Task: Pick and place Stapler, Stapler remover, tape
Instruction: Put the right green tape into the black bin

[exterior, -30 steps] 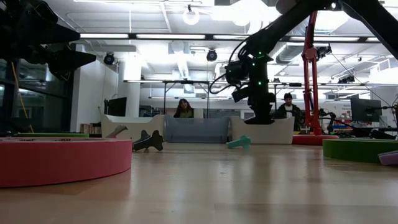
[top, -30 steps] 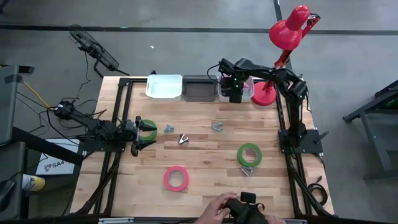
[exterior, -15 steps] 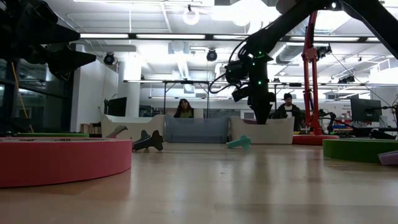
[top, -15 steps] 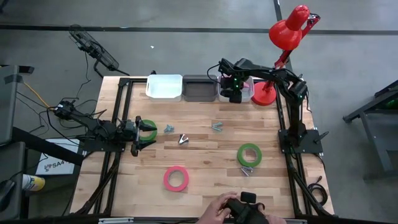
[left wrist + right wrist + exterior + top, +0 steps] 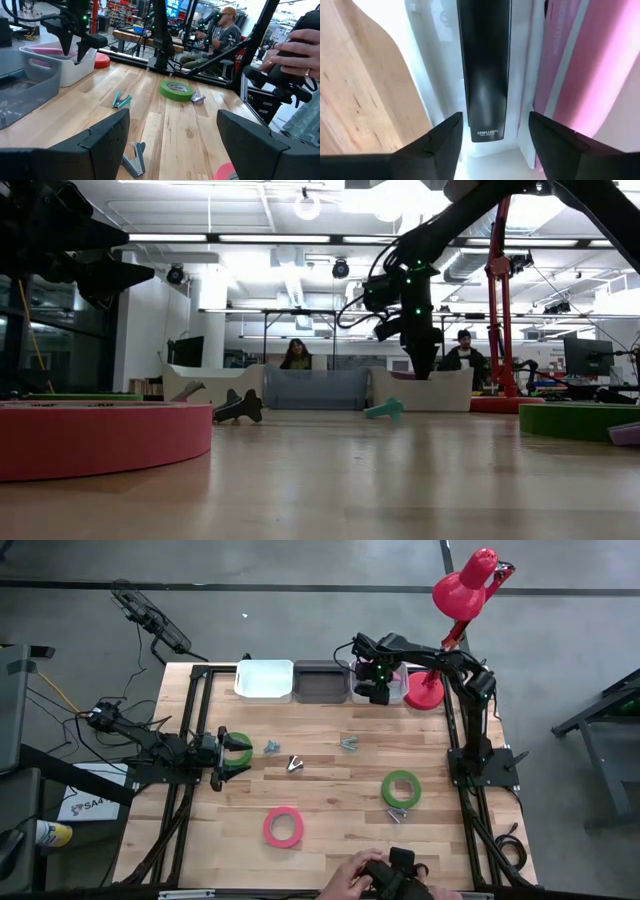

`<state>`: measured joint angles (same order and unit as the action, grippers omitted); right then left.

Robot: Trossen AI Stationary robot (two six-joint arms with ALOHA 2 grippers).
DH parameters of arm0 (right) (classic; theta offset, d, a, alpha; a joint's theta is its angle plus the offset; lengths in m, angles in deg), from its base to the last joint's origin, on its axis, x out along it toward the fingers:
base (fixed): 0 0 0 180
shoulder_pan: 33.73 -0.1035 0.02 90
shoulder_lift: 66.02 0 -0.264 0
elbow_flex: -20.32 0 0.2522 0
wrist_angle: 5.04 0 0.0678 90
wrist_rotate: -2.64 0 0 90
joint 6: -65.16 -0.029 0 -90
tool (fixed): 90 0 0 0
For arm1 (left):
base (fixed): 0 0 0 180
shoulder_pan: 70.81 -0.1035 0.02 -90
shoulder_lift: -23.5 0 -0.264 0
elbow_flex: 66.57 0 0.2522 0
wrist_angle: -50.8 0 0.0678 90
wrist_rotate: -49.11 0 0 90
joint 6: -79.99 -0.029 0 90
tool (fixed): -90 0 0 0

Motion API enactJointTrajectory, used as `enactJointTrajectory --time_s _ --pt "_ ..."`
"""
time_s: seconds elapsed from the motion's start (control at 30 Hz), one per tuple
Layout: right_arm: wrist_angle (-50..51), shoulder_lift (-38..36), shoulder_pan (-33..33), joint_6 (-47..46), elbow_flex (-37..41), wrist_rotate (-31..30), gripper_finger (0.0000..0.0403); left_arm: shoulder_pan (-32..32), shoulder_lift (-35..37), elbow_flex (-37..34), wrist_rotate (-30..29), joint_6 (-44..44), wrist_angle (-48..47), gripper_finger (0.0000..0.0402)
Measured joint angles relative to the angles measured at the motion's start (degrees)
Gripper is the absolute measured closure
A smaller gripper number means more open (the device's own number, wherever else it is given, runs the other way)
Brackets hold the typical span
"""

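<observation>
Since the black stapler (image 5: 484, 70) already lies flat in the white bin (image 5: 432, 75), beside a pink item, the step in hand appears to be the release. Right gripper (image 5: 492, 137): over that bin at the table's far edge, fingers spread either side of the stapler, gripping nothing; it should rise straight, clear of the bin walls. Green tape (image 5: 401, 787), pink tape (image 5: 283, 827): on the table. Left gripper (image 5: 172, 135): open, empty, near the left edge by another green tape (image 5: 238, 747).
</observation>
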<state>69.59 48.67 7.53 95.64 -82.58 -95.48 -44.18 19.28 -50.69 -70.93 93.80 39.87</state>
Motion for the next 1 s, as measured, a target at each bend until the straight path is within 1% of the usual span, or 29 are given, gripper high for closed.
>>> enactJointTrajectory --time_s 0.17,0.27,0.37,0.7,0.8,1.0 --pt "0.6 -0.1 0.0 -1.6 0.0 1.0 0.0145 0.0 0.0 0.0 0.0 0.0 0.0 0.0106" --pt "0.9 -0.1 0.0 -2.0 0.0 -0.3 0.0129 0.0 0.0 0.0 0.0 0.0 0.0 0.0106" --pt "1.2 -0.6 0.0 -2.0 0.0 -0.3 0.0118 0.0 0.0 0.0 0.0 0.0 0.0 0.0106" --pt "3.1 -2.7 0.0 -1.8 0.0 -2.0 0.0114 0.0 0.0 0.0 0.0 0.0 0.0 0.0106" --pt "3.0 -3.0 0.0 -1.8 0.0 -3.5 0.0114 0.0 0.0 0.0 0.0 0.0 0.0 0.0106" --pt "3.8 -6.9 -1.1 -3.8 0.0 -3.6 0.0114 0.0 0.0 0.0 0.0 0.0 0.0 0.0106"
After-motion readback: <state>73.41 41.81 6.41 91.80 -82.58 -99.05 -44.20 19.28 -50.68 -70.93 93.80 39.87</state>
